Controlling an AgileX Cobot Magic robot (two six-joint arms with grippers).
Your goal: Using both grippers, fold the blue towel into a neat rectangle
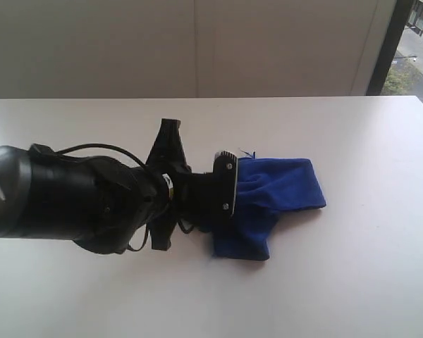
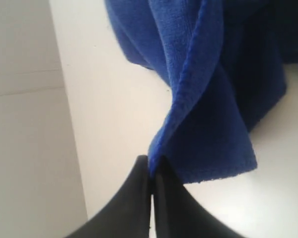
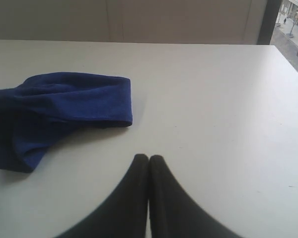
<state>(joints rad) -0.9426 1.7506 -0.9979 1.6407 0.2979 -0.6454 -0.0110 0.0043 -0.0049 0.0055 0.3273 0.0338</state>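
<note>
- The left gripper [image 2: 151,167] is pinching a hem of the blue towel [image 2: 213,99], jaws closed on it, lifting it off the table.
- The right gripper [image 3: 149,166] is hovering shut and empty, apart from the cloth lying bunched on the white table [image 1: 366,282].

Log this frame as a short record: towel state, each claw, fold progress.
blue towel: bunched and creased, lying on the white table
left claw: shut, pinching an edge of the towel between its tips
right claw: shut, empty, over bare table, apart from the towel
fold progress: not yet a neat rectangle
</note>
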